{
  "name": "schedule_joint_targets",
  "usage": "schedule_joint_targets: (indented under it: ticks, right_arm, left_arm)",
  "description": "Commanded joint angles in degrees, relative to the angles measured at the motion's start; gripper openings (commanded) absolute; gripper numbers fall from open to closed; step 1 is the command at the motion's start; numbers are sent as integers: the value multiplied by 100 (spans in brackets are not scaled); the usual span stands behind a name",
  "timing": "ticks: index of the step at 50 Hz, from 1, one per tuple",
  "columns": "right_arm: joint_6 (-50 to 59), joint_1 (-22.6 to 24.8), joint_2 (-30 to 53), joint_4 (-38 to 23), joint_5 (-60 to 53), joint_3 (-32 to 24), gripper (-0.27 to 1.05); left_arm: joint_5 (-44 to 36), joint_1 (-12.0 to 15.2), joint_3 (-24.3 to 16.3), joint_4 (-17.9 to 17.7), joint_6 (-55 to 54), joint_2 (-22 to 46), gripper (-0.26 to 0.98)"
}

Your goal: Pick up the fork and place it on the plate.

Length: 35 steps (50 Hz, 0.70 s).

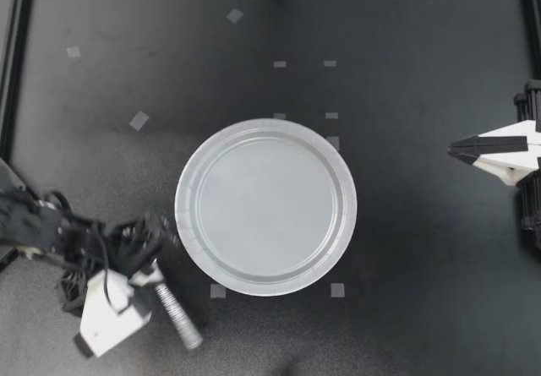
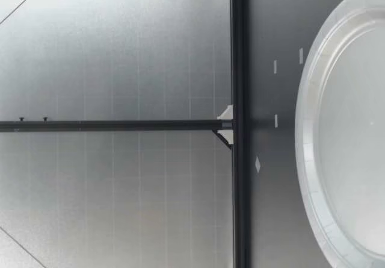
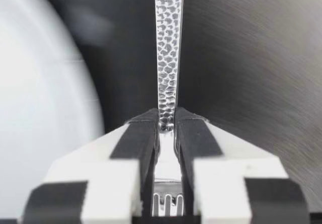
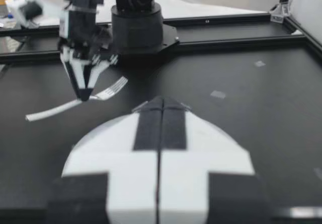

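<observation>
Your left jaws are clamped on the fork's (image 1: 179, 315) neck, apparently lifted for carrying, at the plate's (image 1: 266, 207) seven o'clock, while your right jaws sit together, parked clear at three o'clock.

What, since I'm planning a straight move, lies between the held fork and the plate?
Nothing visible does. My left gripper is shut on the fork just beside the plate, with only bare table between them, and the plate is empty. My right gripper sits well off on the plate's other side.
</observation>
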Motion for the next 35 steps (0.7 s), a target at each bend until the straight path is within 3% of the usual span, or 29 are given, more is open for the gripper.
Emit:
schedule_joint_targets:
  ticks: [1, 9, 19, 25, 29, 35]
  right_arm:
    - [-35, -105, 149, 0, 26, -281, -3]
    - [-659, -369, 387, -229, 387, -598, -3]
    - [-2628, -519, 756, -703, 747, -1169, 6]
    - [-3727, -606, 932, -712, 765, -1397, 28]
    - [-4456, -694, 1037, -712, 729, -1503, 51]
    - [-5396, -844, 1213, -729, 378, -1635, 70]
  left_arm:
    - [-325, 220, -141, -9, -369, -527, 10]
    - [-1450, 404, -44, -79, -1380, -1380, 10]
    - [-3894, 747, 492, -536, -3340, -2347, 10]
    - [-5555, 782, 1090, -826, -4737, -2760, 10]
    - [-6601, 782, 1503, -1230, -5906, -2927, 10]
    - [-7058, 782, 1811, -1749, -7427, -2918, 10]
